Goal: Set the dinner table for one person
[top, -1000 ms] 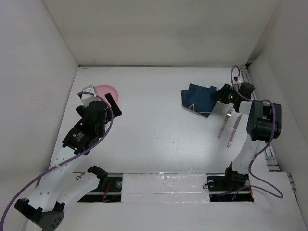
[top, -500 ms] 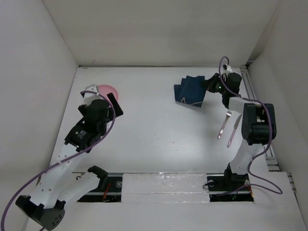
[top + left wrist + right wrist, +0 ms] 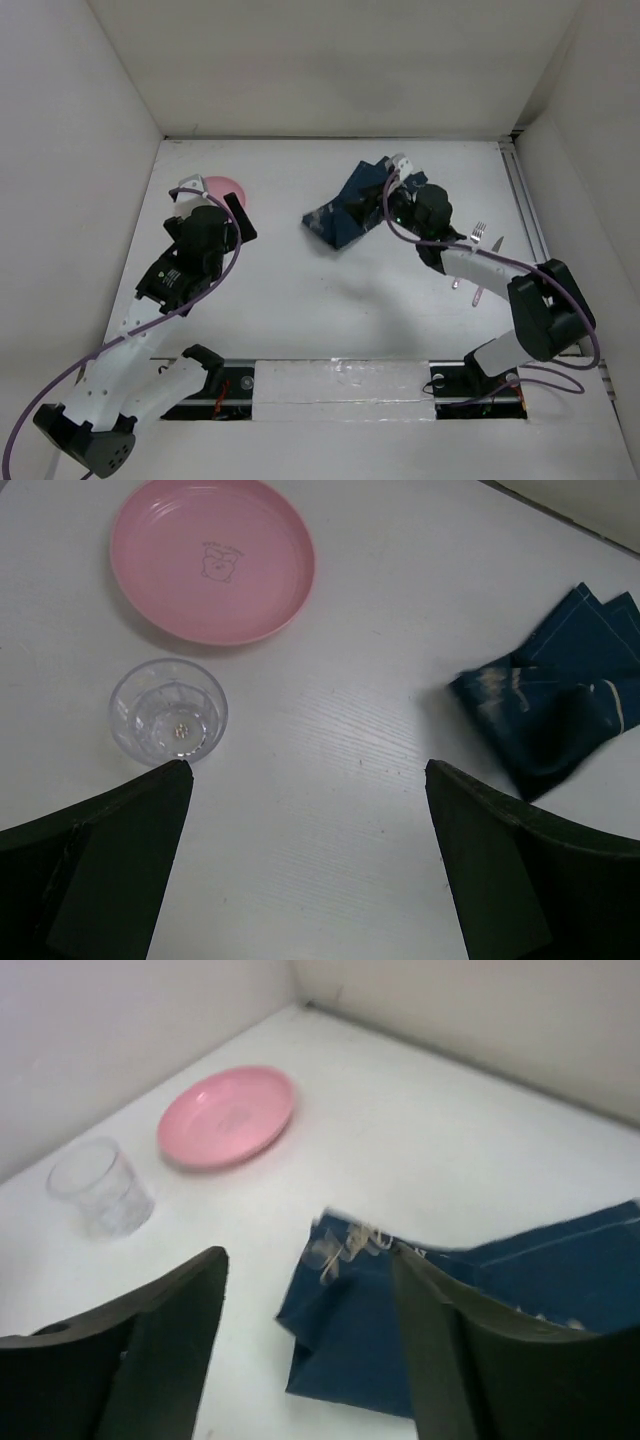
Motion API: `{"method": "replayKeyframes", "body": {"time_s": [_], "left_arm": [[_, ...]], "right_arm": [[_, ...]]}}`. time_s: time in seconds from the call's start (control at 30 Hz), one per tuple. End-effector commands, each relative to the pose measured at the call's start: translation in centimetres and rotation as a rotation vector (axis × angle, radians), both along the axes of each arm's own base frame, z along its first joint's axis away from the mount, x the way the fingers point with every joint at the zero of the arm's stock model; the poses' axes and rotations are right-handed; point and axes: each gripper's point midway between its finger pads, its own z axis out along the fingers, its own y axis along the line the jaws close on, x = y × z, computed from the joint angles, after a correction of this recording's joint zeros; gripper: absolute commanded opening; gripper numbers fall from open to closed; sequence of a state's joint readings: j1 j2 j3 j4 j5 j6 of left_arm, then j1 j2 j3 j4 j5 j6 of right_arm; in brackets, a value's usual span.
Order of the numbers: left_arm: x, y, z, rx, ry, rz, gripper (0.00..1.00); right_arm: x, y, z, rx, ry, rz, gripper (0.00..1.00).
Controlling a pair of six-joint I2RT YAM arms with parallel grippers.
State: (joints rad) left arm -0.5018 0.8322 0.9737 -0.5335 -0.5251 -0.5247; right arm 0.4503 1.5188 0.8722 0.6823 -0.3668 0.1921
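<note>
Right gripper [image 3: 308,1260], jaws apart, has dragged the crumpled navy placemat [image 3: 345,210] leftward and let go. The cloth lies just ahead of its fingers, mid dinner table [image 3: 330,300], and probably needs flattening. The right arm stretches high, forward-left. Farther ahead: glass [image 3: 100,1195], pink plate [image 3: 228,1115]. Left gripper [image 3: 305,780] hovers spread wide, empty.

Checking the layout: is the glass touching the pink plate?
Apart. The left wrist view shows a strip of bare table between glass and plate.
</note>
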Motion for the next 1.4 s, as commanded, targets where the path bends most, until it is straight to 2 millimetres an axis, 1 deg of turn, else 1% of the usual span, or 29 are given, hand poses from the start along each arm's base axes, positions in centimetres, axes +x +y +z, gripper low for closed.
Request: {"method": "replayKeyframes", "body": {"time_s": [0.0,0.03,0.07,0.1,0.13,0.17,0.2,0.23,0.27,0.3,0.33,0.37,0.4,0.43,0.47,0.5,0.57,0.6,0.63,0.7,0.73,0.83,0.9,0.97,1.1,1.13,1.2,1.3,1.37], "left_arm": [[0.3,-0.1,0.1,0.000,-0.015,-0.003,1.00],[0.3,-0.1,0.1,0.000,-0.015,-0.003,1.00],[0.3,-0.1,0.1,0.000,-0.015,-0.003,1.00],[0.3,-0.1,0.1,0.000,-0.015,-0.003,1.00],[0.3,-0.1,0.1,0.000,-0.015,-0.003,1.00],[0.4,-0.3,-0.1,0.009,-0.003,-0.015,1.00],[0.4,-0.3,-0.2,0.009,-0.003,-0.015,1.00],[0.4,-0.3,-0.2,0.009,-0.003,-0.015,1.00],[0.4,-0.3,-0.2,0.009,-0.003,-0.015,1.00],[0.6,-0.3,-0.4,0.014,0.006,-0.015,1.00],[0.6,-0.3,-0.4,0.014,0.006,-0.015,1.00],[0.6,-0.1,-0.4,0.019,0.003,-0.005,1.00],[0.6,0.0,-0.3,0.016,0.000,0.008,1.00],[0.5,0.1,-0.5,0.021,0.009,0.008,1.00],[0.5,0.3,-0.4,0.018,0.004,0.025,1.00],[0.4,0.6,-0.1,0.019,-0.009,0.038,1.00],[0.4,0.9,0.2,0.017,-0.013,0.054,1.00],[0.1,1.0,0.2,0.008,-0.015,0.058,1.00],[0.1,1.0,0.2,0.008,-0.015,0.058,1.00],[0.0,1.0,0.4,0.003,-0.023,0.058,1.00],[0.0,1.0,0.4,0.003,-0.023,0.058,1.00],[0.0,1.0,0.4,0.003,-0.023,0.058,1.00],[0.0,0.9,0.4,-0.001,-0.021,0.051,1.00],[0.0,0.7,0.4,-0.006,-0.018,0.041,1.00],[0.1,0.7,0.5,-0.002,-0.025,0.037,1.00],[0.1,0.5,0.5,-0.006,-0.023,0.030,1.00],[0.1,0.5,0.5,-0.006,-0.022,0.029,1.00],[0.1,0.5,0.5,-0.006,-0.022,0.029,1.00],[0.1,0.3,0.4,-0.010,-0.020,0.022,1.00]], "right_arm": [[-3.7,0.5,-1.0,-0.039,-0.102,0.098,0.74],[-6.4,1.0,-1.1,-0.018,-0.117,0.156,0.78],[-7.7,1.3,-0.8,-0.001,-0.121,0.191,0.89],[-8.2,1.0,-0.6,0.012,-0.115,0.172,0.97],[-9.0,0.9,0.2,0.031,-0.120,0.156,1.00],[-9.0,0.7,-0.3,0.038,-0.077,0.119,1.00],[-7.1,-0.3,-0.3,0.040,-0.037,-0.013,1.00],[-6.6,-0.2,-0.1,0.025,-0.008,-0.052,1.00],[-5.7,1.0,-1.1,-0.046,0.088,-0.076,1.00],[-5.2,1.4,-1.6,-0.077,0.137,-0.120,1.00],[-3.9,0.8,-1.8,-0.111,0.158,-0.236,1.00],[-4.3,2.0,-4.3,-0.183,0.228,-0.252,1.00],[-3.1,2.8,-2.3,-0.145,0.246,-0.298,1.00],[-1.8,2.2,-2.6,-0.156,0.290,-0.392,1.00],[-1.1,2.3,-3.2,-0.175,0.342,-0.428,1.00],[0.0,3.0,-4.4,-0.243,0.414,-0.464,1.00],[1.5,2.6,-5.7,-0.295,0.486,-0.576,1.00],[1.4,2.1,-9.6,-0.421,0.566,-0.611,1.00],[2.5,3.0,-8.0,-0.386,0.565,-0.627,1.00],[2.7,3.6,-9.4,-0.416,0.601,-0.616,1.00],[2.3,4.9,-10.5,-0.431,0.601,-0.595,1.00],[1.7,6.7,-11.8,-0.461,0.595,-0.560,1.00],[1.7,6.9,-12.7,-0.486,0.605,-0.551,1.00],[1.8,5.9,-13.9,-0.556,0.616,-0.599,1.00],[1.1,4.6,-15.2,-0.608,0.629,-0.625,1.00],[1.2,4.5,-14.7,-0.602,0.619,-0.635,0.98],[0.3,3.2,-15.3,-0.663,0.620,-0.665,0.96],[-0.4,1.8,-13.8,-0.663,0.592,-0.720,0.86],[-1.3,0.4,-14.3,-0.695,0.592,-0.740,0.79]]}}
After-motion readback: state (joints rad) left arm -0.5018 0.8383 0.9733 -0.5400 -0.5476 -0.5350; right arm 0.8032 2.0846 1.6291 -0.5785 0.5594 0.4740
